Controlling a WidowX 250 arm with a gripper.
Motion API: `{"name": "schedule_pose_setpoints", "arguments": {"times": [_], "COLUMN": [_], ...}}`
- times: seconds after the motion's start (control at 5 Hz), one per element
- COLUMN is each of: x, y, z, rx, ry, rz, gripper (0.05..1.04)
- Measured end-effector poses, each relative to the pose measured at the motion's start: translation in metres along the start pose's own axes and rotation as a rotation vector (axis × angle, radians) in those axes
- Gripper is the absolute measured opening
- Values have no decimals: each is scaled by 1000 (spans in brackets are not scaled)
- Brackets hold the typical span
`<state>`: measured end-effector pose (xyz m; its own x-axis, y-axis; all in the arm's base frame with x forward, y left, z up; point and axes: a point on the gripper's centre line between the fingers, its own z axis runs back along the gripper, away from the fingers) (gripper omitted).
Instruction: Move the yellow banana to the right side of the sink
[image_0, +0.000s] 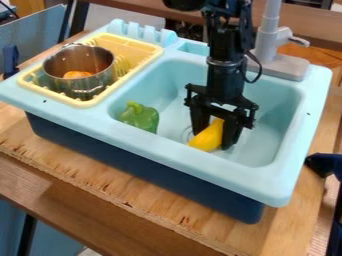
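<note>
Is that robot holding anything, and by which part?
The gripper is around the upper end of the yellow thing; whether it's held can't be told.

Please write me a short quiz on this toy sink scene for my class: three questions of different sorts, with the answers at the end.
1. True or false: the metal pot stands in the yellow rack, beside the sink basin.

2. Fill in the missing colour: the pepper that lies in the basin is ______.

3. Choose one. Which thing is the pincer right at?
A. the pepper
B. the yellow thing
C. the metal pot

Key: 1. True. 2. Green. 3. B.
</note>
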<state>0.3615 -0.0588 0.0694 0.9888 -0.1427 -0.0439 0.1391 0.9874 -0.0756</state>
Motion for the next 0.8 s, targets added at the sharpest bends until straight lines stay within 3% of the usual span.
{"name": "schedule_pose_setpoints", "arguments": {"times": [0.2, 0.4, 0.8], "x": [0, -3, -5], "y": [7, 9, -20], "z": [1, 3, 17], "rx": [8, 15, -49], "ry": [1, 18, -44], "rz": [21, 3, -50], "gripper": [477, 475, 475]}}
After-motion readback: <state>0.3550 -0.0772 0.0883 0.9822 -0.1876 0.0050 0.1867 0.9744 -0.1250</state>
